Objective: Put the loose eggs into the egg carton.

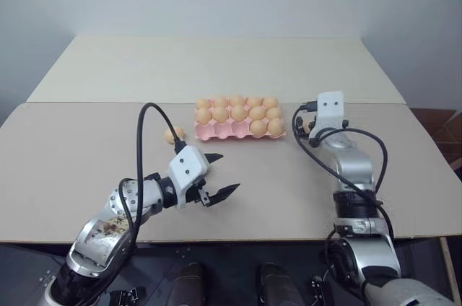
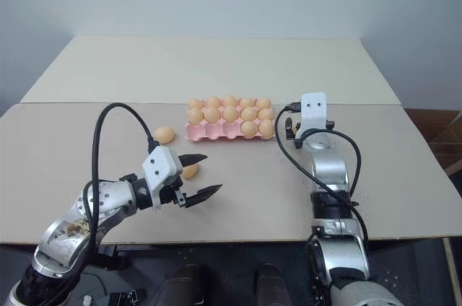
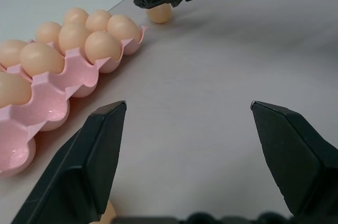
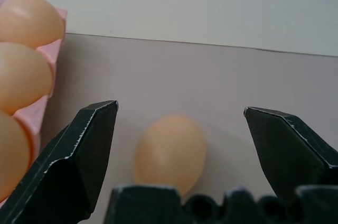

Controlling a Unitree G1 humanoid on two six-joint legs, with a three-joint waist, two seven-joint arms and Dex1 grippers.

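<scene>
egg (image 4: 170,152) btwn open right gripper (image 4: 179,129) fingers

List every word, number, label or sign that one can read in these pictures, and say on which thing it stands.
None can be read. The egg carton, the eggs, the table and both grippers bear no visible writing.

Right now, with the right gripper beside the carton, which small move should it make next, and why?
Probably ease the right gripper forward and close it gently on the loose egg. Its fingers stand open with that egg lying on the table between them, untouched, just beside the pink egg carton, whose front row has empty cups.
</scene>
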